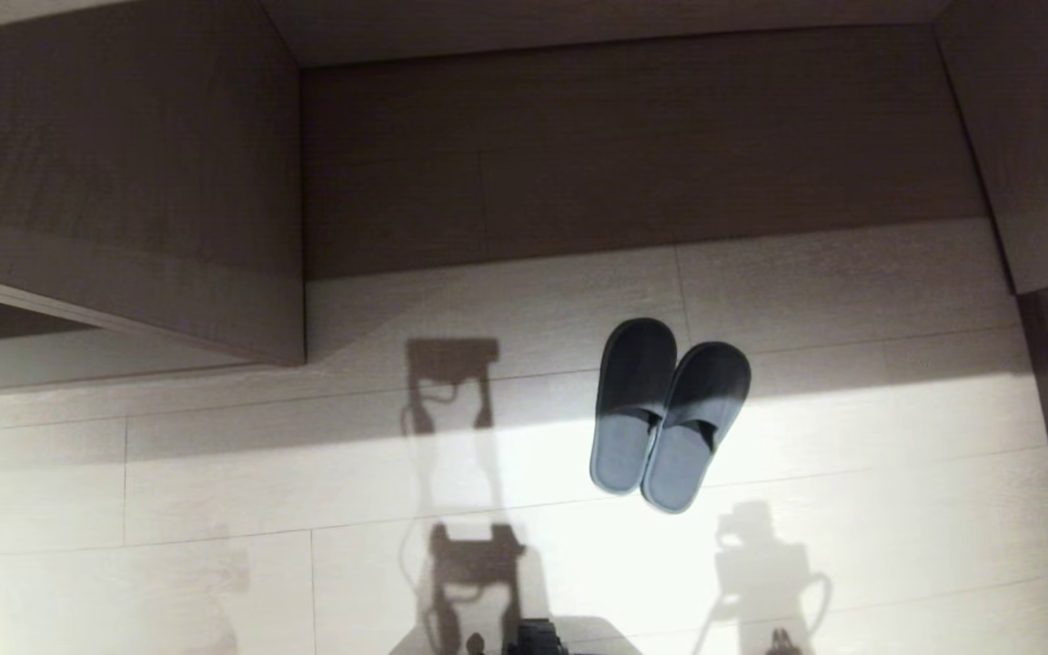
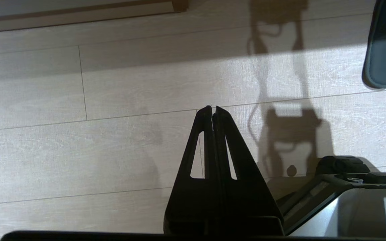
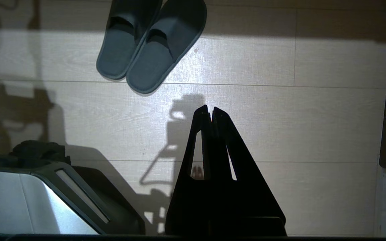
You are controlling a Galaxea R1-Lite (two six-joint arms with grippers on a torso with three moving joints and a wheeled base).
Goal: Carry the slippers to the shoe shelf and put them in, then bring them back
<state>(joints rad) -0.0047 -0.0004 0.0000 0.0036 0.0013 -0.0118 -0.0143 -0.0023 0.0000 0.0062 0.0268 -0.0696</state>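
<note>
Where light falls, slippers (image 1: 668, 415) on pale plank floor (image 1: 215, 473), cabinets (image 1: 124, 182) behind.

A bright pool of light falls on the pale floor (image 1: 215, 473), strongest just below the slippers (image 1: 665, 414), where the planks wash out to near white. Beyond the slippers a straight-edged band of shade darkens the floor and the wood panels behind it. Sharp dark shadows of the robot's arms lie on the floor on either side of the slippers. In both wrist views the left claw (image 2: 212, 107) and right claw (image 3: 210, 107) show as black silhouettes against the lit floor.
</note>
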